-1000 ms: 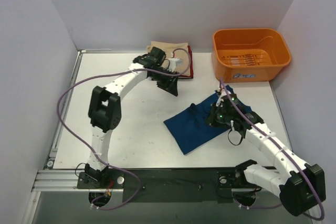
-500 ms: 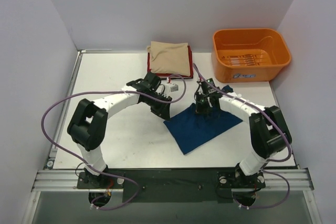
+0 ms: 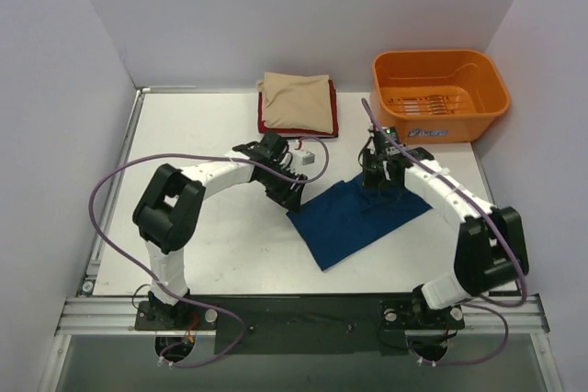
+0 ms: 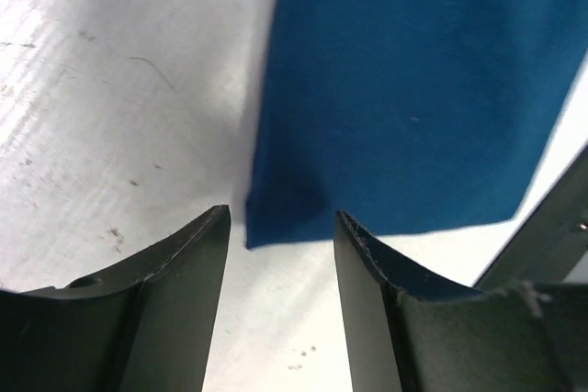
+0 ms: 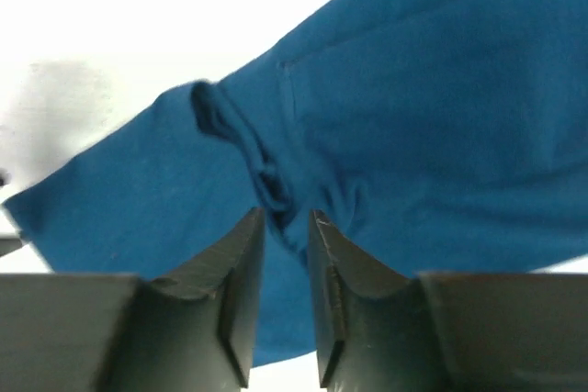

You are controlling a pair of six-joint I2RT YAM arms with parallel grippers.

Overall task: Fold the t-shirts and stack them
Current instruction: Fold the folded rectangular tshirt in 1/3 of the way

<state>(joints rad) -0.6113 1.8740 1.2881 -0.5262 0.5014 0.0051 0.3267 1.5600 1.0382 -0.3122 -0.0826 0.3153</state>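
A dark blue t-shirt (image 3: pixel 354 222) lies folded flat on the white table, right of centre. My left gripper (image 3: pixel 294 195) is low at its left corner. In the left wrist view that gripper (image 4: pixel 282 218) is open, and the corner of the blue t-shirt (image 4: pixel 413 89) lies just ahead of the tips, untouched. My right gripper (image 3: pixel 378 181) hovers above the shirt's far edge. In the right wrist view its jaws (image 5: pixel 285 218) stand close together, and a puckered ridge of the blue t-shirt (image 5: pixel 441 89) lies below the empty narrow gap at their tips. A folded beige t-shirt (image 3: pixel 299 103) rests on a red one (image 3: pixel 276 128) at the back.
An orange plastic tub (image 3: pixel 432 55) stands at the back right, just beyond the right arm. Pale walls close in the table at the left, back and right. A metal rail runs along the near edge by the arm bases.
The left arm came off the beige stack and down to the blue shirt's left corner. The right gripper shifted from the shirt's middle to its far edge.
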